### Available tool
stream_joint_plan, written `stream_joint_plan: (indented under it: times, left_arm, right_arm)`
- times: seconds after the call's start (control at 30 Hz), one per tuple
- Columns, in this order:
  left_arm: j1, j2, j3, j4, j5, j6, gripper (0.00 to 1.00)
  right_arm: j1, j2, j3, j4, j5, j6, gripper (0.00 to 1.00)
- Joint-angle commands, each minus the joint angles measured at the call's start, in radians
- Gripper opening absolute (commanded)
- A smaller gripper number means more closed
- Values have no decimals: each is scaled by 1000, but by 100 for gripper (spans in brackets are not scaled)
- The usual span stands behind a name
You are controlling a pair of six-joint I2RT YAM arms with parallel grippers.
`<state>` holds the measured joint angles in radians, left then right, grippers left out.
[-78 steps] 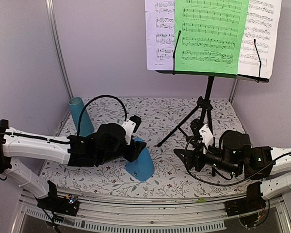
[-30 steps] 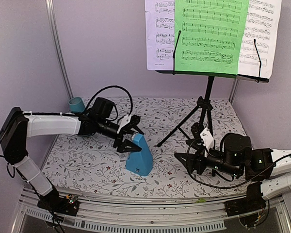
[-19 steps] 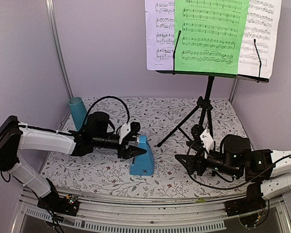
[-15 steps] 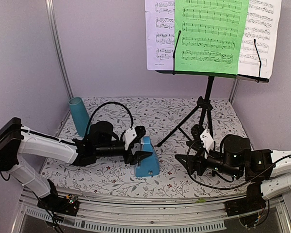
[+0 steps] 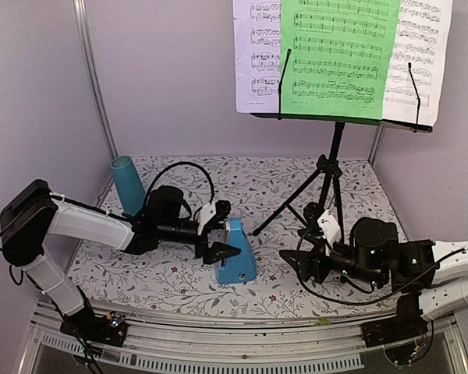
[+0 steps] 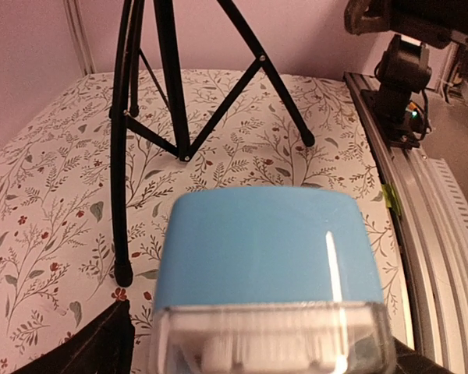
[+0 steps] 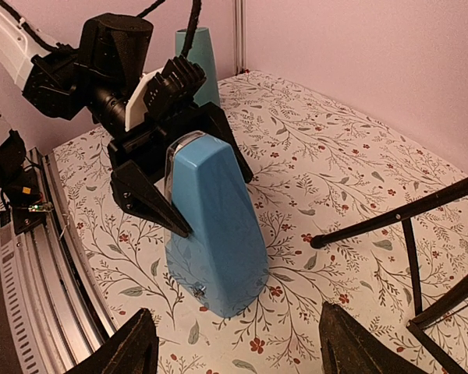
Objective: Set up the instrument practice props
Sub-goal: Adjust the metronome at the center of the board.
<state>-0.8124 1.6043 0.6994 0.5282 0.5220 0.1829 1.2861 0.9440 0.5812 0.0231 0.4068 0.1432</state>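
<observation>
The teal cup (image 5: 129, 185) stands behind the metronome (image 5: 235, 253), its contents hidden. The left gripper (image 5: 221, 230) straddles the metronome with jaws wide, and the right gripper (image 5: 294, 262) stands wide beside it.

music stand (image 5: 339, 54) cropped above, metronome (image 6: 265, 249) cropped below
</observation>
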Motion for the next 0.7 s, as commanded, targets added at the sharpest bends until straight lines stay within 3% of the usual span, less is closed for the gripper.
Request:
stream_joint_plan:
  times: [0.0,0.23,0.57,0.6,0.63,0.67]
  left_arm:
    - [17,47,80,-126,154,71,87]
    - [-4,91,77,-68,110,46,87]
    - [-20,136,87,9,93,26,74]
    - [-23,138,91,9,88,18,80]
    - [-25,138,92,12,89,17,95]
    - [-26,135,87,24,91,18,99]
  right_arm:
    - [-5,-1,-10,15,-3,15,73]
    - [-5,13,-15,31,-1,7,73]
    - [-4,20,-19,34,2,10,73]
    - [-5,23,-18,36,1,9,73]
    - [-5,27,-16,38,1,7,73]
    - [-5,33,-15,37,0,5,73]
